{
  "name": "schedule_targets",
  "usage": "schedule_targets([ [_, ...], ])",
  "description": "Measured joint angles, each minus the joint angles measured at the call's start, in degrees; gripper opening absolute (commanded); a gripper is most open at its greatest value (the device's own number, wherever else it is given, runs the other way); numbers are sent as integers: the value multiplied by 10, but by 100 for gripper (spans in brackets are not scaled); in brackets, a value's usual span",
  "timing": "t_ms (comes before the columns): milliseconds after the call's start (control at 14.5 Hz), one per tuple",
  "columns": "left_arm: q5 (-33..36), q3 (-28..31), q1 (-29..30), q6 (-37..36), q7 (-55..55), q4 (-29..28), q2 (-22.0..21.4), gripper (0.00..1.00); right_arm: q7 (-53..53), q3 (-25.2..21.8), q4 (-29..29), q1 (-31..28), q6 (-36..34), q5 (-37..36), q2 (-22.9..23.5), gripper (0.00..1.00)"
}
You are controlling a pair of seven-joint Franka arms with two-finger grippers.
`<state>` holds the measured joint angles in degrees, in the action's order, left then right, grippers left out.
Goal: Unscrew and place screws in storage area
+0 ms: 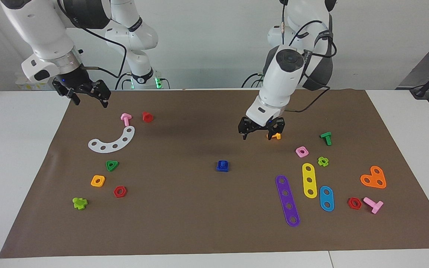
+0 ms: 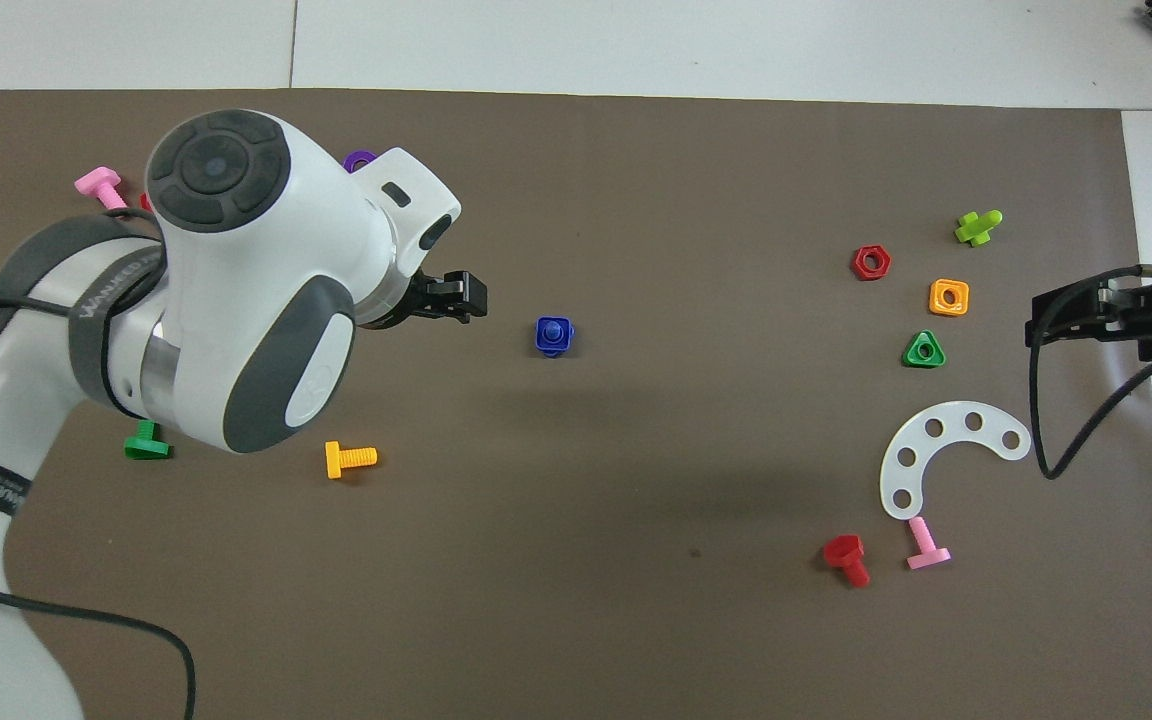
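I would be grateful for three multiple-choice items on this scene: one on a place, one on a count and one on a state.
1. Where is the dark-blue bolt?
A) midway along the mat, by itself
B) off the mat
C) between a gripper's fingers

2. How many holes has the white arc strip?
A) three
B) five
C) seven

3. How is the left gripper?
A) open, holding nothing
B) shut on the dark-blue bolt
C) lying flat on the mat

Answers:
1 A: it lies alone between the two clusters of pieces.
2 B: five holes show in both views.
3 A: its fingers stand apart in the air above the mat, with nothing between them.
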<state>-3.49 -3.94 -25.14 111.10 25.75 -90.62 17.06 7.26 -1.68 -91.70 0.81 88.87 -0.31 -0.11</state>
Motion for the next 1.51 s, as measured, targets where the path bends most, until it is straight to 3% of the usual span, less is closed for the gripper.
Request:
schedule_targets([
  [275,0,1,-33,47,19,60,92,99,0,0,0,0,0,0,0,100],
  [482,2,2,-46,89,20,71,135,97,0,0,0,0,0,0,0,100],
  [826,25,2,-59,141,20,58,151,95,0,0,-2,0,0,0,0,100],
  [1514,43,3,-76,159,-2,36,174,88,0,0,-5,0,0,0,0,100],
])
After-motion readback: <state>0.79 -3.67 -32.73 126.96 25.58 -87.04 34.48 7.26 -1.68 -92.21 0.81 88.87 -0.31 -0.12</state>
